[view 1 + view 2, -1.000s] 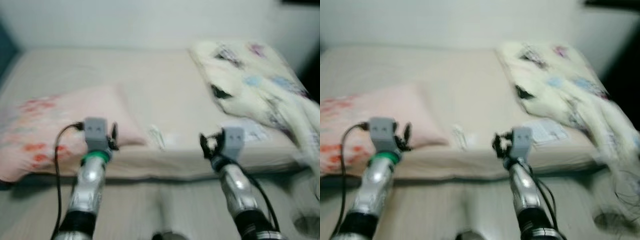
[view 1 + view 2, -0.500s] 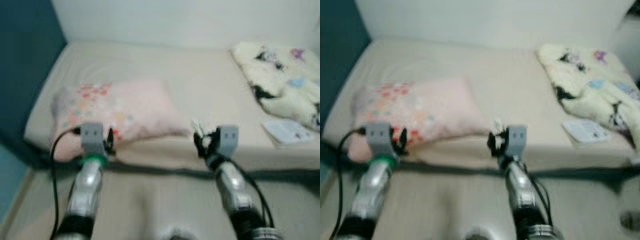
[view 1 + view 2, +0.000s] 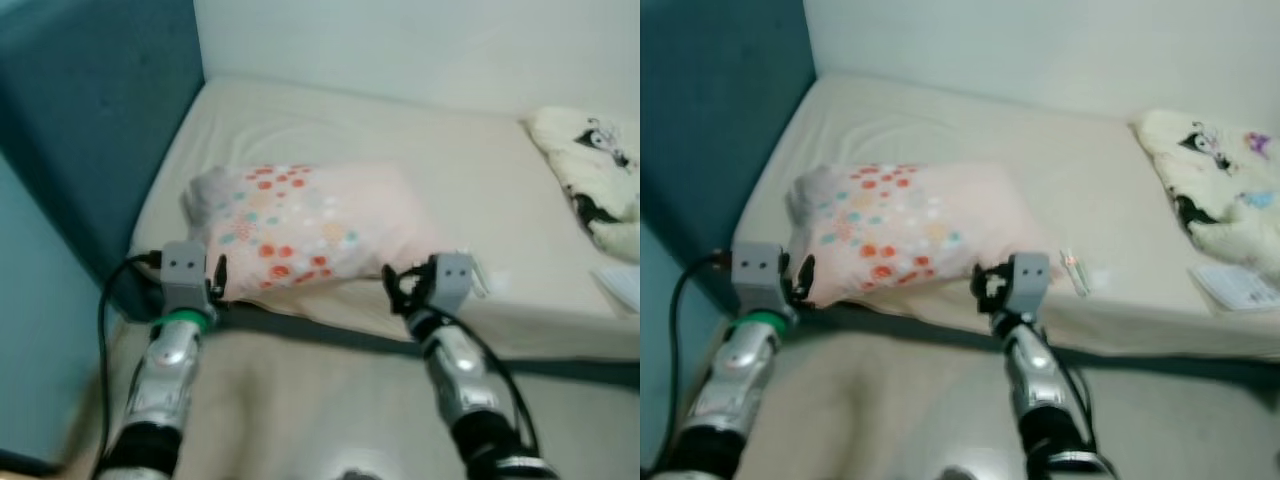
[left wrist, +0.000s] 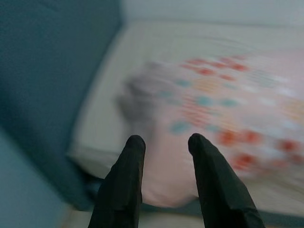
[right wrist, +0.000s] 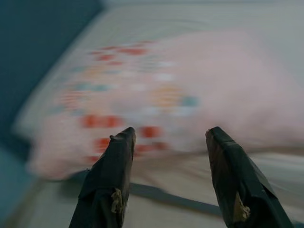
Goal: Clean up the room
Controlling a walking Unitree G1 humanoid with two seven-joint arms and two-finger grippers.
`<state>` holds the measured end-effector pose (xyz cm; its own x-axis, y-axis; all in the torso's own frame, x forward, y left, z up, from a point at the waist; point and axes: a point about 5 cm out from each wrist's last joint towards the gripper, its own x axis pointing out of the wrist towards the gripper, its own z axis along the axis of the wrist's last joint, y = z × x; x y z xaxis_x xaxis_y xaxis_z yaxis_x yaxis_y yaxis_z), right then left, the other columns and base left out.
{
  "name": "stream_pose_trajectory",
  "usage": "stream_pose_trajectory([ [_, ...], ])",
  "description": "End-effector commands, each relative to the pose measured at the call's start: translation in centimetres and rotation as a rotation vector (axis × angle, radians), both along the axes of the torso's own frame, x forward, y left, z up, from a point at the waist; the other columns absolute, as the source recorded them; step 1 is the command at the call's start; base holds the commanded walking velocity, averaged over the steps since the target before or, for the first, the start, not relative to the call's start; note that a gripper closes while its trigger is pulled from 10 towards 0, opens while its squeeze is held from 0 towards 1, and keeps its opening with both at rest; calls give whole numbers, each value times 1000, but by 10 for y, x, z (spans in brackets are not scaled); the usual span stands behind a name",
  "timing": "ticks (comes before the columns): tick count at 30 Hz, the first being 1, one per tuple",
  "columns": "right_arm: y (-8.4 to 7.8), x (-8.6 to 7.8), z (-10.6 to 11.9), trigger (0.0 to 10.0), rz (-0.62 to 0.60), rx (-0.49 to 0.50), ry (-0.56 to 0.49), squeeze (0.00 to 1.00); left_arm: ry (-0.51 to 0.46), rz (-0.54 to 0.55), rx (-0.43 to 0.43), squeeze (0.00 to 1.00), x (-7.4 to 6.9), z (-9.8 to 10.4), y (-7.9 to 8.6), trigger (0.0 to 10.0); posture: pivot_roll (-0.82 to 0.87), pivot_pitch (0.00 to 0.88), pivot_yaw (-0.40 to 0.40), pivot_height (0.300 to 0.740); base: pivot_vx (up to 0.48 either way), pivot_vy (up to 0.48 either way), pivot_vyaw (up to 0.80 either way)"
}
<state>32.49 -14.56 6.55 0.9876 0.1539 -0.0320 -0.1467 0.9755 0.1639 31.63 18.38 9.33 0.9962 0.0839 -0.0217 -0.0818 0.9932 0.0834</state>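
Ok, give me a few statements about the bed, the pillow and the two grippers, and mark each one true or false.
1. A pink pillow with coloured dots lies on the bed. True.
2. The left gripper is shut on the pillow. False: its fingers are open and hold nothing, with the pillow beyond them.
3. The right gripper is open, facing the pillow. True.
4. The pillow lies on the floor beside the bed. False: it lies on the mattress, near the front edge.
5. A cream blanket with cartoon prints lies at the robot's right on the bed. True.
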Motion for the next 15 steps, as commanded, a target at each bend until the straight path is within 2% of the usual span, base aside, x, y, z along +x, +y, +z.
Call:
stream_pose_trajectory([
  [1, -7, -3, -5, 10000, -27, 7, 19, 0, 3, -15, 5, 0, -2, -3, -5, 10000, -22, 2, -11, 740, 0, 0, 0],
  [3, -7, -3, -5, 10000, -27, 7, 19, 0, 3, -15, 5, 0, -2, -3, -5, 10000, -22, 2, -11, 740, 0, 0, 0],
  [8, -7, -3, -5, 10000, -26, 7, 21, 0, -5, -34, 14, 0, -3, -3, -10, 10000, -23, 3, -10, 740, 0, -460, 0],
  [11, -7, -3, -6, 10000, -27, 7, 22, 0, 6, -40, 1, 0, -3, -4, -11, 10000, -23, 3, -11, 740, 0, 0, 0],
  [15, -7, -3, -6, 10000, -25, 7, 22, 0, 8, -38, -9, 0, -3, -4, -10, 10000, -21, 3, -12, 740, 0, 399, 0],
])
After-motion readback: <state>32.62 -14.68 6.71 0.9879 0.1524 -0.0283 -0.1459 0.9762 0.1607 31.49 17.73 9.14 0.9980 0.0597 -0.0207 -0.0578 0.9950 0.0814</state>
